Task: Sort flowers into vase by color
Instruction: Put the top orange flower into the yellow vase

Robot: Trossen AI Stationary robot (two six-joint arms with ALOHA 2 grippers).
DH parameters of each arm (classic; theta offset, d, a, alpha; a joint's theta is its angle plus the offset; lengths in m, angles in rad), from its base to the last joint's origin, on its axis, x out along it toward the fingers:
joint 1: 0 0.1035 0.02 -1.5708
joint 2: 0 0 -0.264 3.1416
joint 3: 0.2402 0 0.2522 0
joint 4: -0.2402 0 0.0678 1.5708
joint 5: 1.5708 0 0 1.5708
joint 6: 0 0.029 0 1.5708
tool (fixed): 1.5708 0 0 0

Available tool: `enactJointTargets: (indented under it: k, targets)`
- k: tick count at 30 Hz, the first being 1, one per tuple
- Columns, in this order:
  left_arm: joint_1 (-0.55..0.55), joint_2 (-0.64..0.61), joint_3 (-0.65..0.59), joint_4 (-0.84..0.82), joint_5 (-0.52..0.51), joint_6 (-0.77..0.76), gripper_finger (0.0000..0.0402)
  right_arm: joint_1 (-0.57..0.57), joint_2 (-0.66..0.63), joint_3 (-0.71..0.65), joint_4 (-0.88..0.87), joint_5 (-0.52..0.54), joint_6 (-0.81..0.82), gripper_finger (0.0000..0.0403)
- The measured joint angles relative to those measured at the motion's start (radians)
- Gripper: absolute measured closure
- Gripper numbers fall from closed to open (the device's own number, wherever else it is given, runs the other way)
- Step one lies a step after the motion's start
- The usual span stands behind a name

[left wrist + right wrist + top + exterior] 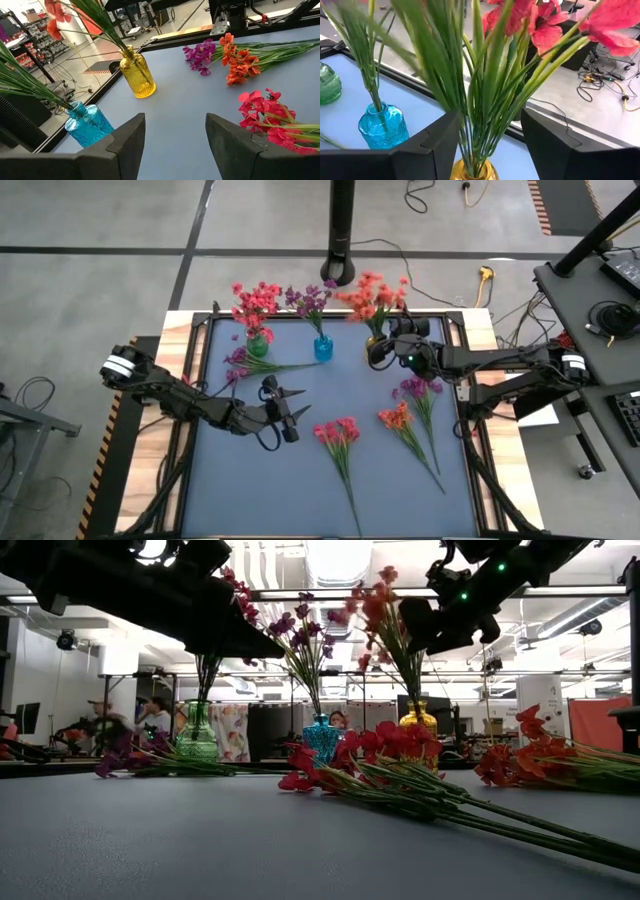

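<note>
Overhead, the right gripper [383, 345] stands at the yellow vase [373, 340]; the left gripper [296, 417] waits open beside loose flowers [337, 432]. Its wrist view shows orange-red stems [485, 100] between parted fingers, seemingly released; withdrawing could snag them and tip the vase.

Place: you're looking at a robotics lab or workshop, not a home.
Floor: bare grey concrete [100, 220] with dark tape lines and loose cables [500, 290].
Surface: a blue-grey mat in a metal frame [200, 480], hazard striping along one edge.
Ceiling: open trusses and strip lights [340, 560] in the low view.
Background: you can see people [155, 715] at workstations, plus monitors and equipment racks [30, 30].
</note>
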Motion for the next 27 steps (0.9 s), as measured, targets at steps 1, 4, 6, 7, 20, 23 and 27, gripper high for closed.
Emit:
enactJointTargets:
  k: [1,4,6,7,20,23,27]
  targets:
    - [0.000,0.000,0.000,0.000,0.000,0.000,0.0209,0.003,-0.002,0.000,-0.001,0.000,0.000,0.0198]
    - [0.000,0.000,0.000,-0.001,0.000,0.000,0.0209,0.022,-0.016,0.009,-0.025,0.000,0.000,0.0197]
    - [0.000,0.000,0.000,-0.002,0.000,0.000,0.0209,0.036,-0.029,0.024,-0.066,0.000,0.013,0.0197]
    - [0.000,0.000,0.000,-0.004,0.000,-0.002,0.0209,0.043,-0.036,0.031,-0.090,0.000,0.018,0.0197]
    - [0.000,0.000,0.000,-0.008,0.000,-0.021,0.0209,0.182,-0.050,0.104,-0.090,-0.046,-0.284,0.0197]
    - [0.000,0.000,0.000,-0.009,0.000,-0.021,0.0209,0.171,-0.033,0.104,-0.012,-0.041,-0.354,0.0192]
    - [0.000,0.000,0.000,-0.009,0.000,-0.021,0.0209,0.142,-0.016,0.104,0.030,-0.017,-0.420,0.0164]
